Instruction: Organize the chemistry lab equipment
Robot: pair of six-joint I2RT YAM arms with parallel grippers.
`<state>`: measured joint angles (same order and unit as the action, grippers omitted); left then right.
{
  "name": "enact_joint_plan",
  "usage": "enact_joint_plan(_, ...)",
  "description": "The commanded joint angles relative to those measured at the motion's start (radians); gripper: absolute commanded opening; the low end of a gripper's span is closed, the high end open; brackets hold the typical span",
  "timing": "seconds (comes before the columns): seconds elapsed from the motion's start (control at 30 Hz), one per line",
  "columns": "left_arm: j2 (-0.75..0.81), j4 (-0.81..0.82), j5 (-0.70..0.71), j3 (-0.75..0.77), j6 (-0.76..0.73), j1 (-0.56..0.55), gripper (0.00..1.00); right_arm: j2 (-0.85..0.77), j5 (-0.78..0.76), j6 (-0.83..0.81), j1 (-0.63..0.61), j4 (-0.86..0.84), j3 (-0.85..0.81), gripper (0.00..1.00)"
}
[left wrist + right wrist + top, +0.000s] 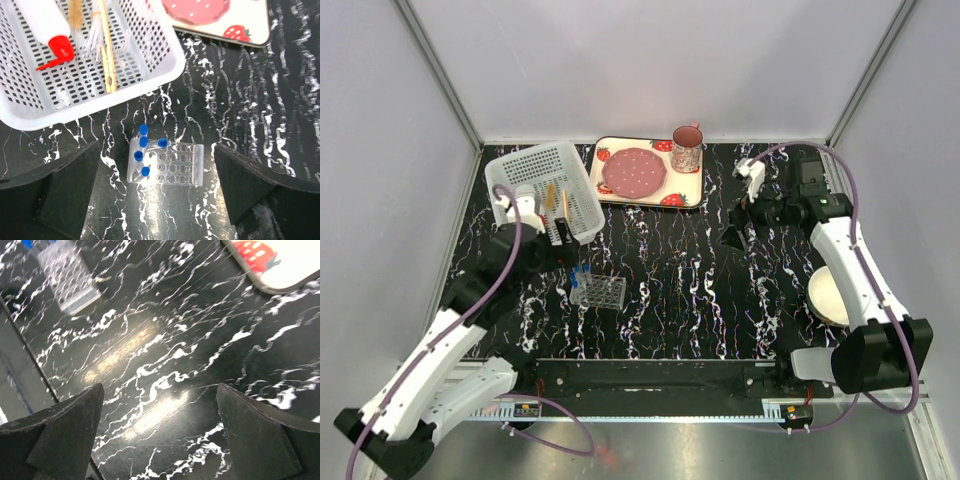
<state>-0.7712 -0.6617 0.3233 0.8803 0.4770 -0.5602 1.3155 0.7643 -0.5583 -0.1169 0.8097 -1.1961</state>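
Equipment is sitting in two spots on the black marbled tabletop, placed here against the clear plastic grid tube rack.

Behind and to the left of the rack, a white perforated basket is holding the red-capped bottle and the wooden sticks, all lying flat. The bottle is looking soft-walled and round, so it is likely to roll and squash; a light pinch across its body seems best. The sticks are looking stiff and light but hard to lift off the mesh floor.

The left tool is hovering well above the tabletop between the rack and the basket, fingers spread wide and grasping nothing.

The rack itself is standing upright, with blue-capped tubes crowding its left end and the other holes showing empty. The tubes are probably light, slick and breakable, so taking each just under its cap and lifting straight up seems safest. The rack is rigid but light, and likely to skid if nudged; its short end walls are offering the cleanest hold.

Behind and to the right of the rack, a strawberry tray is lying flat. Far right of the rack, the right tool is hanging over bare tabletop, released and empty. A cream bowl is sitting farther right again.
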Motion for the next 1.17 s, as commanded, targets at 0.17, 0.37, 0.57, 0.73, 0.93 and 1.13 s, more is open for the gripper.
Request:
enact_joint_plan(0.17, 0.115, -0.111, -0.122, 0.22, -0.046, 0.026, 0.99, -0.093, -0.21, 0.293, 0.036, -0.049, -0.244, 1.0)
enact_joint_plan(0.37, 0.133, -0.113, -0.177, 0.258, -0.021, 0.026, 0.99, -0.154, -0.309, 0.486, 0.033, -0.131, -0.303, 1.0)
enact_joint_plan(0.57, 0.156, -0.125, -0.178, 0.287, -0.02, 0.026, 0.99, -0.168, -0.414, 0.592, 0.033, -0.136, -0.346, 1.0)
enact_joint_plan(0.73, 0.164, -0.13, -0.179, 0.301, -0.02, 0.026, 0.99, -0.174, -0.456, 0.597, 0.037, -0.121, -0.375, 1.0)
enact_joint_plan(0.93, 0.162, -0.131, -0.188, 0.292, -0.021, 0.026, 0.99, -0.176, -0.467, 0.568, 0.045, -0.106, -0.396, 1.0)
enact_joint_plan(1.13, 0.177, -0.133, -0.176, 0.29, -0.023, 0.026, 0.99, -0.15, -0.413, 0.489, 0.051, -0.084, -0.433, 1.0)
